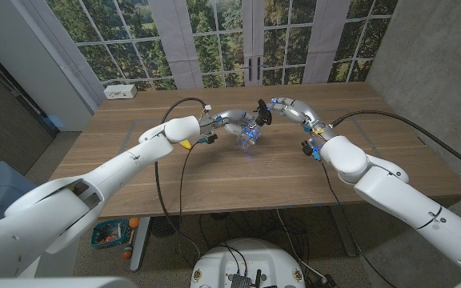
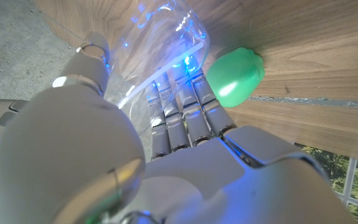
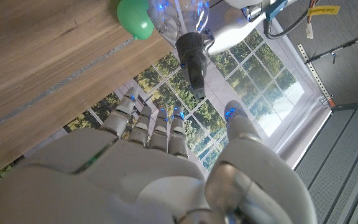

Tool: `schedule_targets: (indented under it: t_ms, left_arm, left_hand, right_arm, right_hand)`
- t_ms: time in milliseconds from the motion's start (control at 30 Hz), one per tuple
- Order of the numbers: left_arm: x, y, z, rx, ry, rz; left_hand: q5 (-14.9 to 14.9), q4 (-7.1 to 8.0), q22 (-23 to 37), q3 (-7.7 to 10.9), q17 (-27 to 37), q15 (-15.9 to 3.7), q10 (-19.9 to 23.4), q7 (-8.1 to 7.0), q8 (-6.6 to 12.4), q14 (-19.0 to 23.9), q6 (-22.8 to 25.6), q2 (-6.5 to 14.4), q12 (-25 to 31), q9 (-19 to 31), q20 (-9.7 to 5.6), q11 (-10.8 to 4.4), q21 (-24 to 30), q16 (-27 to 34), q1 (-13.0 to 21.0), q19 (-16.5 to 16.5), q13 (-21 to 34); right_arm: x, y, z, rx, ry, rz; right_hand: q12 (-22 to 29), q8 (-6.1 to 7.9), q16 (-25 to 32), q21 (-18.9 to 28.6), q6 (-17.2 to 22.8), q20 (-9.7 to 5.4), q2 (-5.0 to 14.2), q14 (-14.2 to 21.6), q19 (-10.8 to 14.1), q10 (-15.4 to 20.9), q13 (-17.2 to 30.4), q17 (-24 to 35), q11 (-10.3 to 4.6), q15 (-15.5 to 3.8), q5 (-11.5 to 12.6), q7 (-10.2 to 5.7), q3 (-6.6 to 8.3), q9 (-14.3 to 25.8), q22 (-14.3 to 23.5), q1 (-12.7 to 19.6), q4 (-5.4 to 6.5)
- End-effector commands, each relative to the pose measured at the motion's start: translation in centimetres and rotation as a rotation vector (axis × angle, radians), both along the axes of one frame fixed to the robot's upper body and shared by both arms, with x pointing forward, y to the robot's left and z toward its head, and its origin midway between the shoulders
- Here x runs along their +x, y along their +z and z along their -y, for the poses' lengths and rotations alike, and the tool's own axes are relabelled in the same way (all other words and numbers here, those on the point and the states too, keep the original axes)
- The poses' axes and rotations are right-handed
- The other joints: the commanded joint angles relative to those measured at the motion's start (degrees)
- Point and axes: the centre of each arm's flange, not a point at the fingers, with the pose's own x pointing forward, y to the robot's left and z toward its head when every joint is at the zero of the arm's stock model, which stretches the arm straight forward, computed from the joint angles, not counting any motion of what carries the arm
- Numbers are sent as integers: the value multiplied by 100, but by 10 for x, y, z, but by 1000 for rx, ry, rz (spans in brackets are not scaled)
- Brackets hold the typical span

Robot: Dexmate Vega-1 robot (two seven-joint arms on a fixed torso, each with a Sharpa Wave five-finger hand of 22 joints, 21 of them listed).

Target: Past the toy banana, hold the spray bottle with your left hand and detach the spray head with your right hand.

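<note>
The left hand [image 1: 229, 122] holds the spray bottle [image 1: 249, 135] over the middle of the wooden worktop [image 1: 122, 148]. The bottle is clear and glows a little blue. In the left wrist view the left hand's fingers [image 2: 179, 115] are curled round the clear bottle [image 2: 160, 50], with the bottle lying across them and the thumb on its other side. The fingers are closed on the bottle and touch it.

A green toy [image 2: 236, 76] sits on the worktop just beside the tips of those fingers. In the right wrist view the same green toy [image 3: 135, 17] is next to the bottle's clear body [image 3: 176, 15].

The right hand [image 1: 285, 106] is up near the bottle's top end. Its fingers are spread apart and hold nothing. In the right wrist view the black spray head [image 3: 191, 59] sticks out from the bottle toward the right hand's fingers [image 3: 151, 121]. The spray head is near the fingertips but not touching them. There is a gap between the fingers and the thumb, and the spray head points into that gap. In the head view the spray head [image 1: 262, 110] is a small dark shape just beside the right hand's fingers.

A bit of yellow, the toy banana [image 1: 185, 144], peeks out from under the left arm, on the near side of the left hand.

A white box [image 1: 121, 92] sits at the far corner of the worktop, well apart from both hands.
</note>
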Motion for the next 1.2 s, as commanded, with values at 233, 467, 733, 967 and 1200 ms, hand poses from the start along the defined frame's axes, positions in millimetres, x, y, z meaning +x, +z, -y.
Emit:
schedule_targets:
  t_ms: [233,467,733,967,1200]
  left_arm:
    - [2,4,5,27,-9,3]
    - [0,4,10,44,-12,7]
    - [-3,2,12,54,-13,5]
    - [-5,0,13,57,-10,-2]
    - [-7,-1,13,58,-9,-7]
  left_hand:
    - [16,453,4,498,45,-1500,1179,-722,31,723,926,1337,21,21,-203,-1179,88,-23,1285,-54,677]
    - [17,456,2,503,59,-1499,1177,-721,37,726,920,1338,18,28,-203,-1180,127,-37,1282,-70,715]
    - [17,458,-3,508,73,-1498,1181,-718,43,730,923,1338,16,29,-206,-1182,172,-53,1277,-83,756]
    - [15,455,-8,512,89,-1499,1180,-719,46,741,914,1332,12,34,-207,-1182,218,-65,1274,-97,797]
    - [14,460,-13,518,102,-1497,1186,-720,51,750,895,1336,11,47,-208,-1184,254,-77,1268,-117,833]
  right_arm:
    - [0,8,-13,-112,-43,-41]
    - [-1,8,-15,-132,-44,-51]
    - [-3,7,-17,-133,-36,-37]
    - [-8,5,-17,-90,-38,3]
    - [-11,4,-11,-22,12,9]
  right_hand:
    - [6,17,-70,18,-44,-69,-68,-117,-35,-211,12,-15,-100,-17,78,-346,273,22,18,825,-26]
    - [26,43,-67,35,10,-134,-118,-128,-4,-252,11,-23,-151,-37,72,-492,338,24,18,1121,-18]
    - [114,142,51,106,436,-444,237,-6,170,-154,4,15,-434,-332,202,-1121,620,33,23,2132,1]
    - [249,293,261,168,1341,-795,639,150,250,211,-4,194,-799,-716,481,-1227,771,83,55,3566,-18]
    - [385,952,526,336,3240,-940,707,371,252,609,9,609,-1058,-958,752,-1185,686,267,138,4676,78]
